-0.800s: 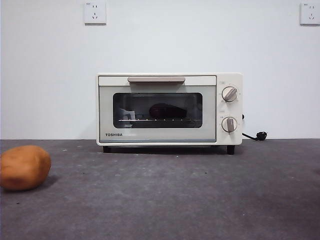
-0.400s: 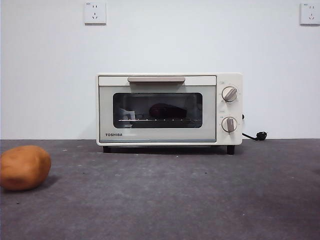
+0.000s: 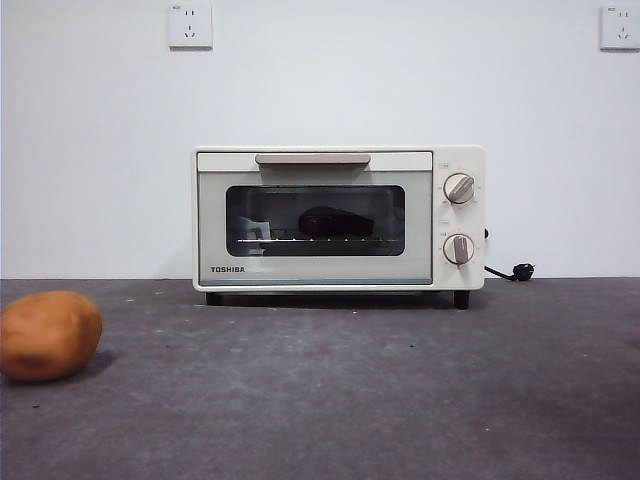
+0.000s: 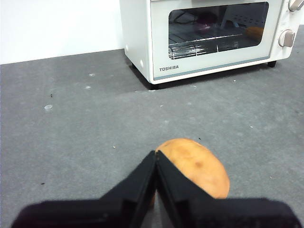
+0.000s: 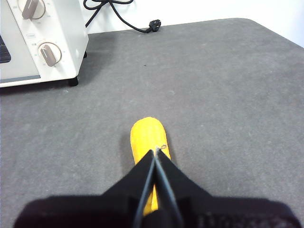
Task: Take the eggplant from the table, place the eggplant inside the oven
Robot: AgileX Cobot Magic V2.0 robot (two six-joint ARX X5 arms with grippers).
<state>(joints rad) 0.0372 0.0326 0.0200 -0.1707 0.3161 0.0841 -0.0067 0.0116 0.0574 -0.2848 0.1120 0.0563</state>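
Observation:
The cream-white oven (image 3: 338, 218) stands at the back of the grey table (image 3: 330, 400) with its door closed. Through the dark glass the eggplant (image 3: 335, 221) shows as a dark rounded shape lying on the wire rack; the left wrist view also catches the eggplant (image 4: 206, 19) inside the oven (image 4: 209, 38). My left gripper (image 4: 155, 154) is shut and empty, hovering just above an orange-brown lump. My right gripper (image 5: 155, 152) is shut too, over a yellow object. Neither arm appears in the front view.
An orange-brown potato-like lump (image 3: 48, 335) lies at the table's front left, under the left gripper (image 4: 197, 164). A yellow elongated object (image 5: 148, 140) lies on the table right of the oven. The oven's black cord and plug (image 3: 515, 271) trail behind it.

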